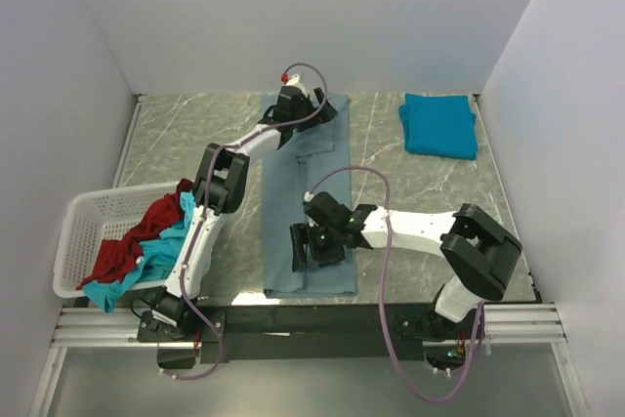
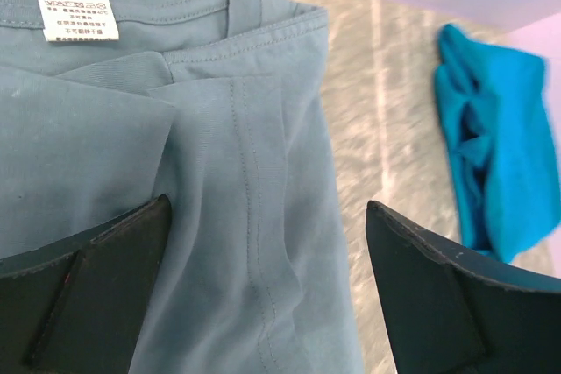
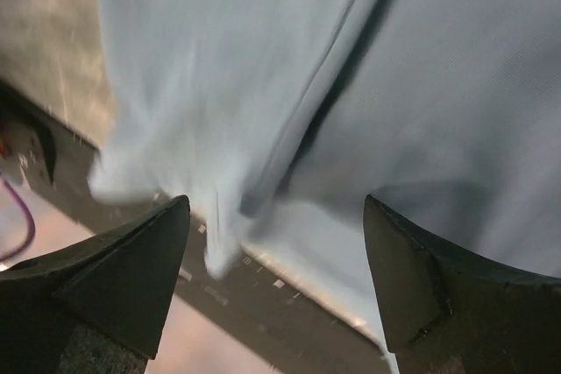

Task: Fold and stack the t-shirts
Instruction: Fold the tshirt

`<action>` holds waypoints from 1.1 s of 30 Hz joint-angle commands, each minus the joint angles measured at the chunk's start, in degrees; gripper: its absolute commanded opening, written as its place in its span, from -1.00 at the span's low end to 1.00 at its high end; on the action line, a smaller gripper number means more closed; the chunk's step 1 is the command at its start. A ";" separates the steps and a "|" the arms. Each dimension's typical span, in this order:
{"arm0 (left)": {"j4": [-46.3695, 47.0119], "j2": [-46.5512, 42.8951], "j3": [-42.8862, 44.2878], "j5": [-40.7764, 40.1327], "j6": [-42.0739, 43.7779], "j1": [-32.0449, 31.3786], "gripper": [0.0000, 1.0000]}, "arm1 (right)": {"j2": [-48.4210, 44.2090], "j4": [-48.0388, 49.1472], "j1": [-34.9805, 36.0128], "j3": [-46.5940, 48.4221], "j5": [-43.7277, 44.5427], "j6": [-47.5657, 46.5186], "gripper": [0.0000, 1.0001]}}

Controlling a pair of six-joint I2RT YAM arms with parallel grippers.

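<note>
A large grey-blue t-shirt (image 1: pixel 314 204) lies folded into a long strip down the middle of the table. My left gripper (image 1: pixel 296 130) is open above its collar end; its wrist view shows the collar, label and side fold (image 2: pixel 219 172) between the jaws. My right gripper (image 1: pixel 314 248) is open above the hem end near the front edge; the hem (image 3: pixel 263 111) shows below the jaws. A teal-blue t-shirt (image 1: pixel 439 124) lies folded at the far right and shows in the left wrist view (image 2: pixel 495 164). Red (image 1: pixel 137 236) and turquoise (image 1: pixel 146 266) shirts sit in the basket.
A white lattice laundry basket (image 1: pixel 83 227) stands at the left front. The table's front edge and metal rail (image 1: pixel 293 319) run just below the shirt's hem. White walls close in the table on three sides.
</note>
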 commanded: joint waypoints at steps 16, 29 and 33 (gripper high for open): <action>4.33 3.41 12.51 5.02 -0.30 -0.30 0.99 | -8.06 -0.76 2.21 5.92 2.98 -6.70 0.75; -11.84 -38.39 -16.62 -8.59 8.95 -0.47 0.99 | -0.94 -0.15 6.15 3.64 -0.54 0.07 0.36; -8.52 -55.95 -39.97 -15.78 5.44 -0.47 0.99 | 1.25 1.18 7.74 3.02 0.50 3.57 -0.11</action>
